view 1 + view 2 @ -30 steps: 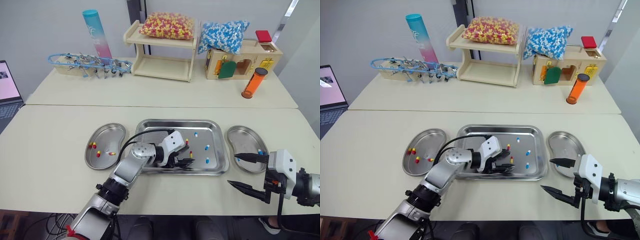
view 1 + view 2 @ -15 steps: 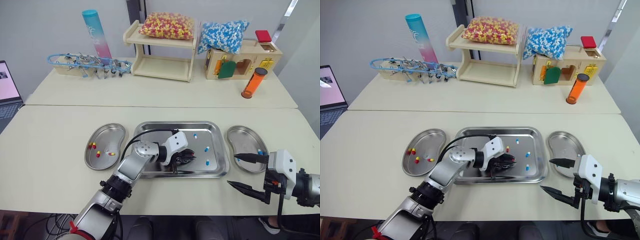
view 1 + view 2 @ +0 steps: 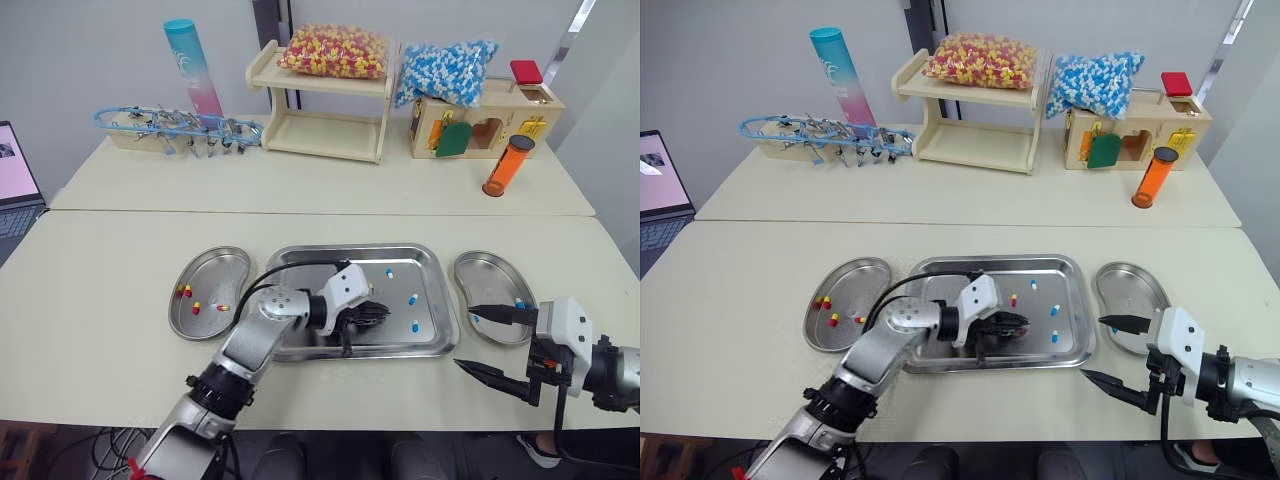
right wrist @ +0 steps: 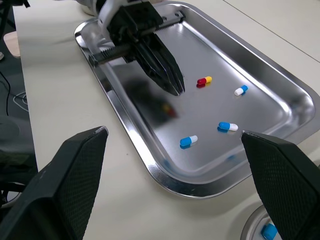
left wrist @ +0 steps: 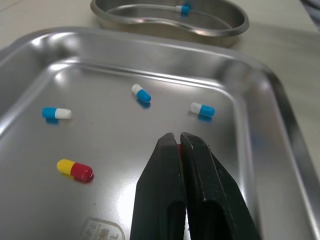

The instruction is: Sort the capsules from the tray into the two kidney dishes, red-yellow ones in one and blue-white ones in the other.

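Left wrist view: the left tool is clamped on a red-yellow capsule over the tray, so the pick seems done; next, carry it to the left kidney dish.

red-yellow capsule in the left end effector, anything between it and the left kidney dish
Only the steel tray's raised rim; visible tray floor from the pinched red-yellow capsule toward the steel kidney dish is bare.

Left gripper fingers pinched on a capsule, only a red sliver peeks out (rest hidden between them). Blurry reddish smear on the tray below it, capsule or reflection, can't tell. Right kidney dish cut off in the right wrist view, laptop cut by the edge in the eye views too
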Action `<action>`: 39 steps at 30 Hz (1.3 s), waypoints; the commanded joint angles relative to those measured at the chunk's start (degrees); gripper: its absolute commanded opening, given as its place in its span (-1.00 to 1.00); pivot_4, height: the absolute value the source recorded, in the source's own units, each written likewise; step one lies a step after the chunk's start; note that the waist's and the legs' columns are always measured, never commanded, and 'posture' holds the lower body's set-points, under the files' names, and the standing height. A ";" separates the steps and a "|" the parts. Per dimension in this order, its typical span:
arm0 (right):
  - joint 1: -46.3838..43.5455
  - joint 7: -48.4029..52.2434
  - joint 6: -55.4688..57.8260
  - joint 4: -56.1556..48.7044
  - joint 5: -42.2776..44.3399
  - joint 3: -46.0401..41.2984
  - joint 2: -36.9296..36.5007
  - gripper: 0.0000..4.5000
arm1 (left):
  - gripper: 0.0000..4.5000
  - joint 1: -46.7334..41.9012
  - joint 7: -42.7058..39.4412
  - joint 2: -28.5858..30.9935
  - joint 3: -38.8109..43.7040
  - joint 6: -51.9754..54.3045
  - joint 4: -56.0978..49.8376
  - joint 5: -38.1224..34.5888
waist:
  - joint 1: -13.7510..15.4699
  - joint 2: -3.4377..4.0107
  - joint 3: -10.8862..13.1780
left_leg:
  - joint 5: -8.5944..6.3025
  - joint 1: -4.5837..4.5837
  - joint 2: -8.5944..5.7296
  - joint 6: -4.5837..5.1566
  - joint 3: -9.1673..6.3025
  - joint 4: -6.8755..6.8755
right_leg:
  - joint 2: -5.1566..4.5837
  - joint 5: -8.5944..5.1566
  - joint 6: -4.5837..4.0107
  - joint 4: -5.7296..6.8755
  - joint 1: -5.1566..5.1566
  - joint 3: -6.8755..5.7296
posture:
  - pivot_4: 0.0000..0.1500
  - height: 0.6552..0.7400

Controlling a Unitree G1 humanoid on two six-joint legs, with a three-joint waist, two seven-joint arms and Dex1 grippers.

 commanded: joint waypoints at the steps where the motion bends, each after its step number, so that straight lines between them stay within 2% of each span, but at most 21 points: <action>1: -1.20 -0.08 0.15 -1.55 1.34 -0.44 -0.21 1.00 | -1.00 2.09 0.81 1.90 3.23 2.78 -8.52 -3.42 | 0.00 0.00 0.00 | 0.00 0.01 0.00 0.00 0.00 0.00 | 0.00 0.00 0.00 0.00 0.01 0.00 | 1.00 1.00; 10: -6.55 1.94 0.66 -0.08 2.38 2.38 -0.92 1.00 | -1.00 11.80 12.15 4.77 16.51 10.45 -22.75 -7.94 | -0.02 0.00 0.00 | 0.00 0.02 0.01 0.01 -0.01 0.00 | 0.00 0.00 0.00 0.00 0.01 0.00 | 1.00 1.00; 15: -12.54 4.03 1.58 0.90 3.96 5.87 -1.36 1.00 | -1.00 21.55 17.61 4.87 27.06 13.71 -31.18 -12.42 | -0.03 0.00 0.00 | 0.00 0.02 0.01 0.01 -0.03 -0.02 | 0.00 0.00 0.00 0.00 0.00 0.00 | 1.00 1.00; 19: -17.97 5.87 2.26 2.43 4.66 9.17 -1.36 1.00 | -1.00 29.74 18.83 4.97 36.40 11.12 -34.47 -15.78 | 0.02 -0.01 0.00 | -0.01 0.02 0.02 0.01 -0.02 -0.01 | -0.01 0.00 0.00 -0.01 0.01 0.00 | 1.00 1.00; 23: -21.29 7.66 2.44 4.05 4.87 11.35 -1.35 1.00 | -1.00 32.43 22.75 4.80 41.44 11.13 -32.52 -15.90 | 0.27 -0.02 0.01 | -0.01 0.01 0.02 0.01 -0.02 0.00 | -0.01 0.00 -0.01 -0.01 0.01 -0.01 | 1.00 1.00; 28: -25.61 9.54 3.14 5.54 5.27 14.44 -0.60 1.00 | -1.00 29.05 31.38 4.95 43.93 12.52 -24.36 -12.07 | 0.22 -0.03 0.01 | -0.01 0.01 0.01 0.01 -0.04 0.01 | -0.01 0.00 -0.01 -0.01 0.00 -0.04 | 1.00 1.00; 34: -29.27 10.47 3.63 6.42 5.60 16.44 0.04 1.00 | -1.00 27.73 30.80 6.26 42.03 10.29 -18.03 -11.13 | 0.16 -0.03 0.01 | -0.01 -0.03 0.01 0.01 -0.04 -0.01 | -0.01 0.01 -0.01 -0.01 -0.07 -0.03 | 1.00 1.00; 37: -29.68 10.48 3.75 6.56 5.68 16.61 0.02 1.00 | -0.70 27.65 29.92 7.00 41.95 9.31 -17.07 -11.27 | 0.13 -0.03 0.01 | -0.01 -0.03 0.01 0.01 -0.04 -0.01 | -0.01 0.01 -0.01 -0.01 -0.06 -0.04 | 1.00 1.00; 39: -29.72 10.44 3.83 6.55 5.73 16.58 -0.03 1.00 | -0.40 27.71 29.24 7.22 42.24 8.94 -16.65 -12.00 | 0.14 -0.03 0.01 | -0.01 -0.05 0.01 0.01 -0.04 -0.01 | -0.01 0.01 -0.01 -0.01 -0.08 -0.04 | 1.00 1.00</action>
